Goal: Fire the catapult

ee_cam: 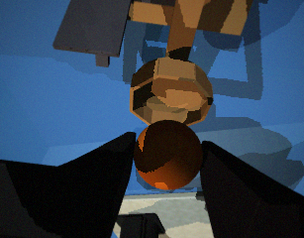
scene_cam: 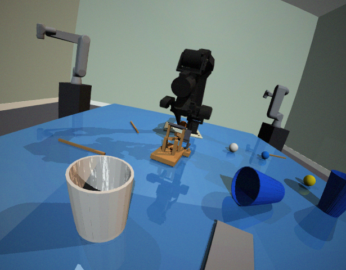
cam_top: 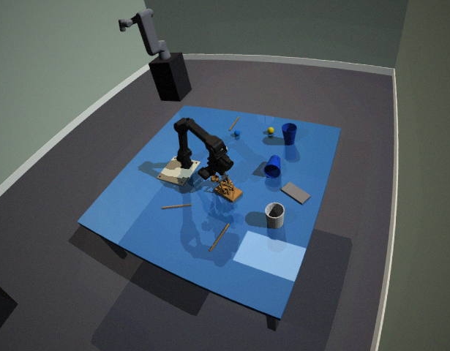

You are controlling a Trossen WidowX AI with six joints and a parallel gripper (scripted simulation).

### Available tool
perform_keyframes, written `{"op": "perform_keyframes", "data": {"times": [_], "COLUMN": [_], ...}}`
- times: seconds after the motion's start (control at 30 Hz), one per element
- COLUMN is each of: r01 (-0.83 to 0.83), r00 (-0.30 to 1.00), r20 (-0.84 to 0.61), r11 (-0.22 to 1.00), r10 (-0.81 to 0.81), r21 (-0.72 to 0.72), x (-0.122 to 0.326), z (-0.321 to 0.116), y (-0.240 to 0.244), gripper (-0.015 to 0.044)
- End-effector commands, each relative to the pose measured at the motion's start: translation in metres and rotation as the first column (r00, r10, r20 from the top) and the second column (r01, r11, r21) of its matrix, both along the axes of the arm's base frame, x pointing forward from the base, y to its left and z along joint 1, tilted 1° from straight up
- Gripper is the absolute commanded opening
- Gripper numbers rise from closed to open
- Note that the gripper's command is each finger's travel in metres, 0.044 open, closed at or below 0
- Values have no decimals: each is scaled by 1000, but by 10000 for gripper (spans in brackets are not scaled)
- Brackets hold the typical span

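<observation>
Orange ball [scene_cam: 183,124] [ee_cam: 168,155] sits clamped in the part-open hand [cam_top: 219,176] [scene_cam: 183,123] [ee_cam: 167,145]; in the wrist view, the cup [cam_top: 214,178] [ee_cam: 172,94] of the catapult [cam_top: 229,193] [scene_cam: 167,157] [ee_cam: 183,25] lies at twelve o'clock from it, near, contact unclear, so loading likely needs a small shift that way

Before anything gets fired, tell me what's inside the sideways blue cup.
The exterior view looks into the mouth of the sideways blue cup: only dark inner wall shows, no ball. Its deepest part is lost in shadow, so I can't vouch for that.
</observation>
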State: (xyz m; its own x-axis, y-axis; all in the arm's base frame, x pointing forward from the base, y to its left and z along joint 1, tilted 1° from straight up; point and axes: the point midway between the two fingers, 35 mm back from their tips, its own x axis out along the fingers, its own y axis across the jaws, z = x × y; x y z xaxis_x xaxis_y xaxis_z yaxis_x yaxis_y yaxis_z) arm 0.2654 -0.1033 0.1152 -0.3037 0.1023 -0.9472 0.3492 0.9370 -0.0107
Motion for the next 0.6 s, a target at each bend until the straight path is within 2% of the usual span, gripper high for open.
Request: {"op": "perform_keyframes", "data": {"times": [0.0,0.4,0.57], "r01": [15,15,9], "r00": [1000,1000,1000], "r20": [-11,-11,-3], "r11": [1000,1000,1000], "r10": [-15,-15,-9], "r21": [12,12,4], "x": [-2,-2,0], "z": [-7,-21,-15], "y": [1,0,-1], "gripper": [0,0,0]}}
